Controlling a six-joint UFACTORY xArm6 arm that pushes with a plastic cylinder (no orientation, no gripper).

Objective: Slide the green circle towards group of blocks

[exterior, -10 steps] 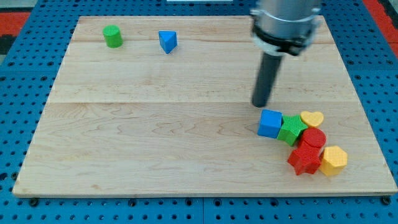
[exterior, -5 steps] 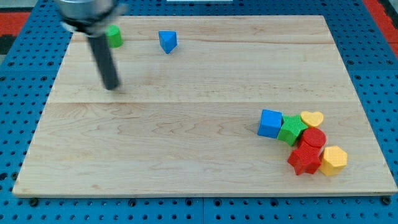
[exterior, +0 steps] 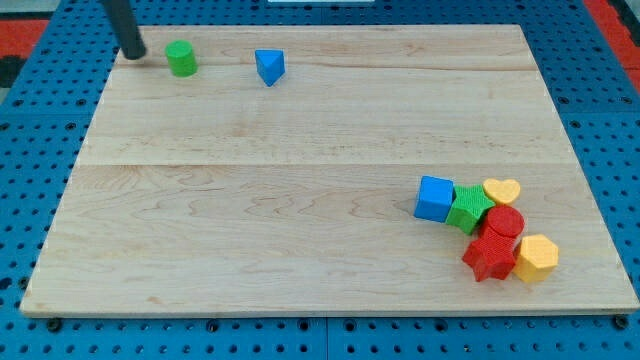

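While my tip [exterior: 132,55], a bare rod grasping nothing, sits at the board's [exterior: 300,200] top-left edge, the green circle [exterior: 181,58] stands just right of it, with the block group [exterior: 485,228] far down-right across open wood.

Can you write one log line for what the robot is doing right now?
my tip: left of green circle, apart | blue triangle: right of it | group: lower right

pale wooden board [exterior: 300,220], matt green circle [exterior: 181,58]
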